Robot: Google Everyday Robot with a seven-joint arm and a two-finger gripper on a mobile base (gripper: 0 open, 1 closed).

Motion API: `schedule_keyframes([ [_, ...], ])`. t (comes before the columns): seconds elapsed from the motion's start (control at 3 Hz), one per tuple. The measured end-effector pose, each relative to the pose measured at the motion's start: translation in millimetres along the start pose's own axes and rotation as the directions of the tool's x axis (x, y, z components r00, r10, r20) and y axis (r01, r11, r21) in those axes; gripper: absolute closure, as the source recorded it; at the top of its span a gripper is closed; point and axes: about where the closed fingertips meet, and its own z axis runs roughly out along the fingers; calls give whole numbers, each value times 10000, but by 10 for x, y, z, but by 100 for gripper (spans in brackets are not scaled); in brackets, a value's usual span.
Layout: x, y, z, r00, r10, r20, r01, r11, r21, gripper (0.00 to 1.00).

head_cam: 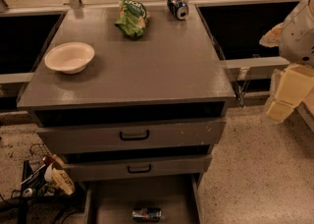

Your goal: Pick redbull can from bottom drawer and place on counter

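Down low, the bottom drawer (110, 203) stands pulled out, and the redbull can (146, 213) lies on its side on the drawer floor, about midway between the side walls. On the bench (147, 75) a white bowl (69, 57) sits by the left edge, a green bag (131, 17) near the back edge and a blue can (177, 7) at the back right corner. The claw (288, 95) hangs beyond the bench's right edge, touching nothing; whether it is open or closed cannot be told.
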Motion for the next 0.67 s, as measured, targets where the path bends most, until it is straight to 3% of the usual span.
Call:
schedule_keyframes([
  [0.67, 82, 246, 651, 9975, 321, 634, -271, 9965, -786, 0],
])
